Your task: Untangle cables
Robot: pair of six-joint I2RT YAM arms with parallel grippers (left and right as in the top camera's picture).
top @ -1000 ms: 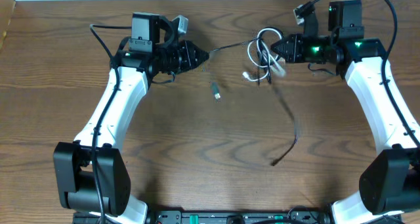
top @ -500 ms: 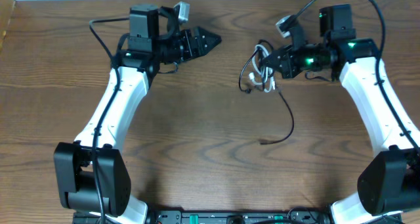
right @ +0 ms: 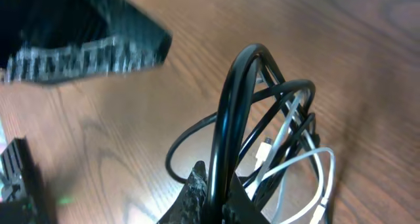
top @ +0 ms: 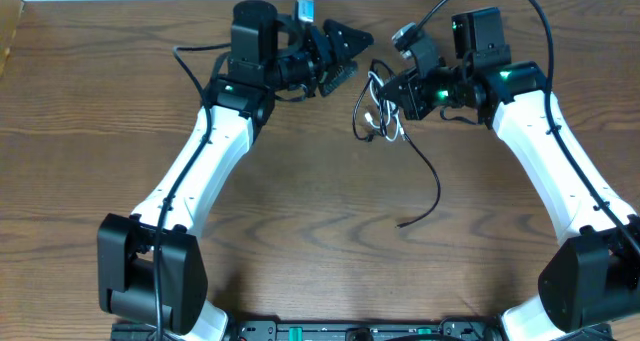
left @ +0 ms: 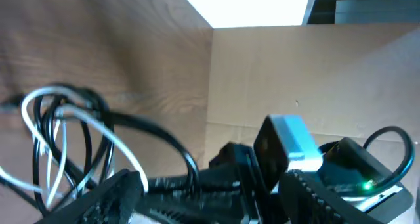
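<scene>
Tangled cables (top: pixel 375 109) at the far side of the bench (top: pixel 300 181).
My left pincer (top: pixel 352 53) hangs spread and empty just beside the black and white tangle; my right pincer (top: pixel 397 89) pinches the loops on their other side, and one black end trails loose across the bench toward my base.
</scene>
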